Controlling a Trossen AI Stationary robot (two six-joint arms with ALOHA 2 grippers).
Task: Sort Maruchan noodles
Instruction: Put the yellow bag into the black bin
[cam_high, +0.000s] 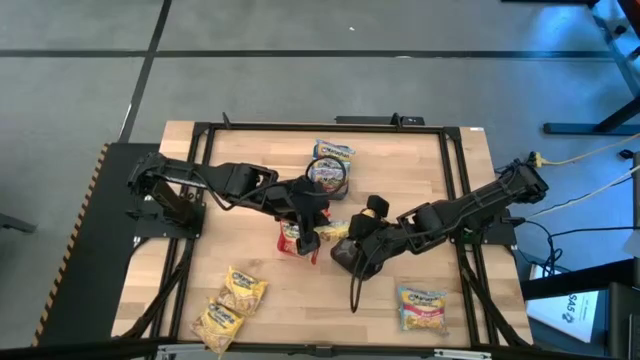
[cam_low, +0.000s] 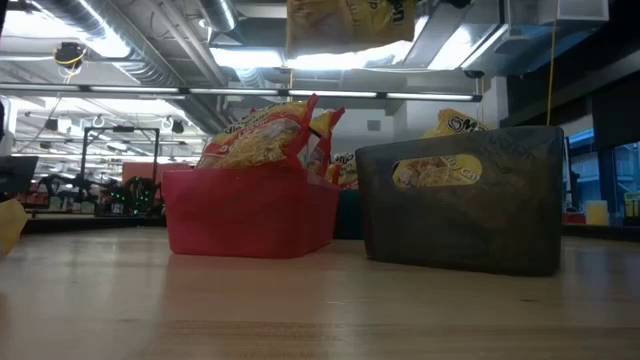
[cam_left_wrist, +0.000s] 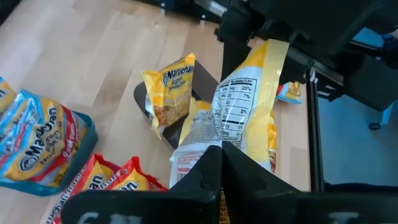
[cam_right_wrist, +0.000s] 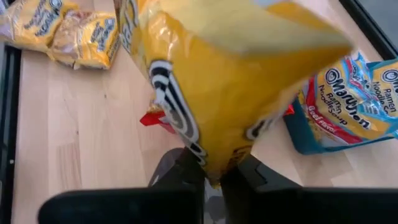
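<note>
A yellow packet (cam_left_wrist: 249, 112) is being pinched at one end by the left gripper (cam_left_wrist: 221, 152), its fingers closed tight on the crinkled plastic — and the same packet (cam_right_wrist: 217, 81) is being clamped at the other end by the right gripper (cam_right_wrist: 214, 171), so it is being held between the two arms above the middle of the bench (cam_high: 420, 170). In the high view the left gripper (cam_high: 318, 232) and the right gripper (cam_high: 352, 232) are being kept close together over the trays, with the packet (cam_high: 335, 230) spanning the gap.

Just below the grip a dark tray (cam_low: 460, 200) is being used for a yellow packet (cam_left_wrist: 169, 87), standing on edge inside it. Beside it a red tray (cam_low: 250, 210) is being filled with red packets (cam_low: 255, 135), which are sticking up above its rim. A blue tray (cam_high: 330, 178) with blue-and-pink packets (cam_high: 333, 152) is being kept behind these, toward the far edge of the bench.

Loose packets are lying elsewhere on the wood: two yellow ones (cam_high: 230, 308) near the front left corner, touching each other, and a blue-and-pink one (cam_high: 422, 305) near the front right corner, well apart from the trays.
</note>
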